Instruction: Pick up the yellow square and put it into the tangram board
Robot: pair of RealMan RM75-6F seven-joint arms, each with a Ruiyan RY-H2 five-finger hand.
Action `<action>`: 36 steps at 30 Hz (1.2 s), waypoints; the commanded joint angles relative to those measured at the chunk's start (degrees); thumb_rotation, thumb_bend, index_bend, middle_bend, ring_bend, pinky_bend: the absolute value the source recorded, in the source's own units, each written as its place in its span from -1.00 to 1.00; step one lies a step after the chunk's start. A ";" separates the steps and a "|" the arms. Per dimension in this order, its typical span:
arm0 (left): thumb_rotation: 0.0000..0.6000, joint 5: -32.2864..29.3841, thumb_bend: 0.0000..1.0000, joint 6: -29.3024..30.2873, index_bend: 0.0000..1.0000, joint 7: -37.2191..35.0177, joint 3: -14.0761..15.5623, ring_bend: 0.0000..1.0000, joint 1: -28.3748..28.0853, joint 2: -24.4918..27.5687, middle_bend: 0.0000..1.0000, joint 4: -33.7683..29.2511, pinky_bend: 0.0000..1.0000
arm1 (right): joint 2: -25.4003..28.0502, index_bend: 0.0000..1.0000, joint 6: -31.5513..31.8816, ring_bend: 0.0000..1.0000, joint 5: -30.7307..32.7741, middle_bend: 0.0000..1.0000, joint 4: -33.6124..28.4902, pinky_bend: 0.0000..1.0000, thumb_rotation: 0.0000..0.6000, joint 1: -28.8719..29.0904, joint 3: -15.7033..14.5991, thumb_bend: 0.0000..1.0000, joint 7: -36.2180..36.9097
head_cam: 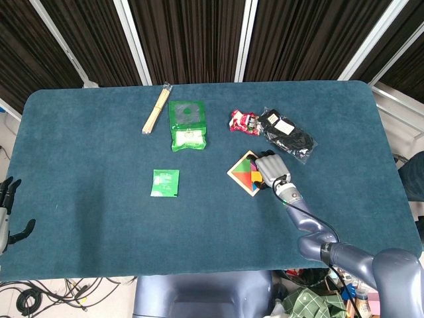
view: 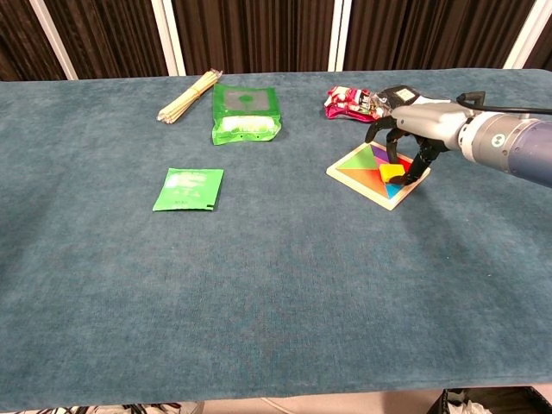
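Note:
The tangram board [head_cam: 242, 170] [view: 362, 167] lies right of the table's centre, a wooden square tray with coloured pieces in it. My right hand [head_cam: 269, 168] [view: 409, 125] arches over the board's right half, fingers curled down. The yellow square [head_cam: 256, 177] [view: 391, 172] sits tilted between the thumb and fingers, its lower edge on or just above the board. The hand hides that side of the board. My left hand [head_cam: 6, 213] hangs off the table's left edge in the head view, fingers apart and holding nothing.
A bundle of wooden sticks [head_cam: 157, 108] [view: 187, 97] and a green pouch [head_cam: 187, 124] [view: 246, 113] lie at the back. A small green packet [head_cam: 165, 183] [view: 189, 188] is left of centre. A red snack packet [head_cam: 243, 122] [view: 345, 103] and a black packet [head_cam: 287, 134] sit just behind the board.

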 commanded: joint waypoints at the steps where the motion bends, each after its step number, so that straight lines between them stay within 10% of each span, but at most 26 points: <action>1: 1.00 0.01 -0.39 -0.01 -1.00 -0.01 0.01 -1.00 0.00 0.01 -1.00 0.01 -1.00 | -0.08 -0.56 -0.01 -0.62 -0.13 -0.02 0.12 -0.70 1.00 -0.02 0.04 -0.46 0.07; 36: 1.00 -0.31 -0.39 0.16 -1.00 -0.20 -0.20 -1.00 0.08 0.15 -1.00 -0.14 -1.00 | -0.37 -0.56 -0.42 -0.64 -5.47 -0.12 2.69 -0.70 1.00 -0.32 -0.63 -0.47 5.88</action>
